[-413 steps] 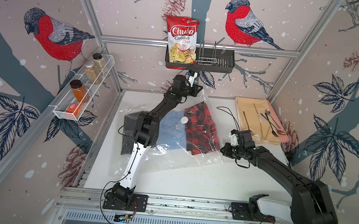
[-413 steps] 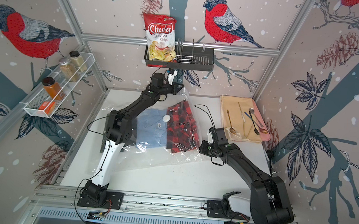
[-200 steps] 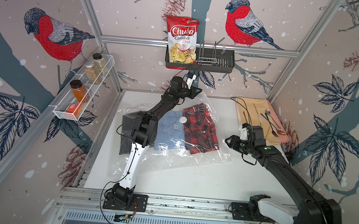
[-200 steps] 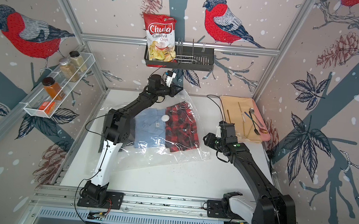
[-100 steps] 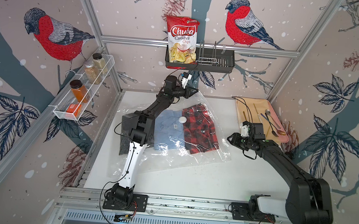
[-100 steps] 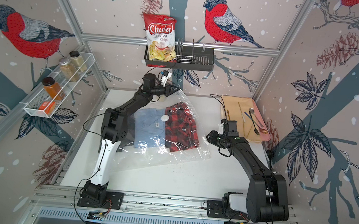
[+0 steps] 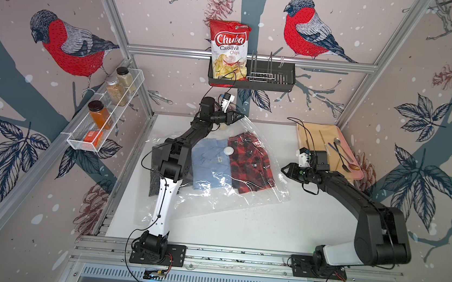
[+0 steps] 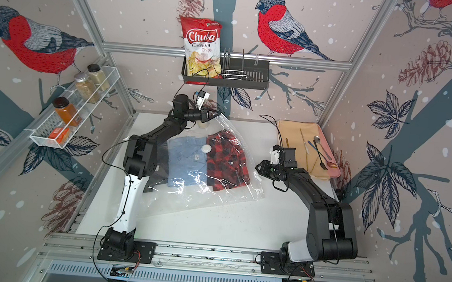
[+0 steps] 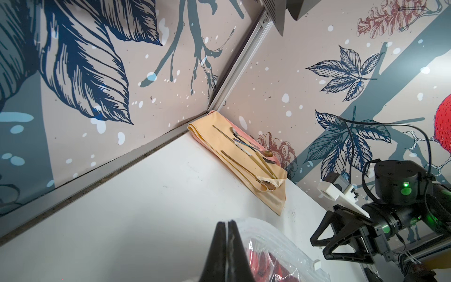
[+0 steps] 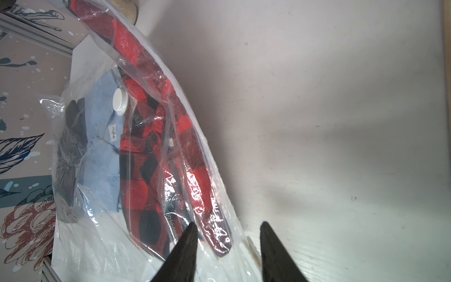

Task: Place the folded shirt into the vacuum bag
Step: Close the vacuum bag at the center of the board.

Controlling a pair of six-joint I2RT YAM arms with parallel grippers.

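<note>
Drawn leftward since two seconds ago, the left gripper (image 7: 239, 116) holds the far corner of the bag (image 7: 227, 201) up off the table (image 7: 281, 226). The right gripper (image 7: 285, 170) has shifted a little toward the far side along the bag's right edge.

On the left wall, a wire rack (image 7: 78, 138) carries spice jars. The left arm reaches over the bag to the far wall. Its gripper's fingers are pressed together, pinching the clear film, and the left wrist view shows them closed with the plastic bunched beside them (image 9: 227, 223).

The bag lies across the middle of the table, tented toward that raised corner. Inside it, three folded shirts lie side by side: a grey shirt (image 7: 155, 181) at the left, a blue shirt (image 7: 211, 165) in the middle, a plaid shirt (image 7: 251, 164) at the right. A white cap (image 7: 229, 150) sits on the film where the blue and plaid shirts meet.

Just beside the bag's right edge the right gripper hangs low with its fingers spread, nothing clamped between them (image 10: 228, 223). One fingertip (image 10: 188, 234) overlaps the film in the right wrist view.

At the far right corner, cutlery (image 7: 339, 152) lies on a folded cloth (image 7: 313, 133).
</note>
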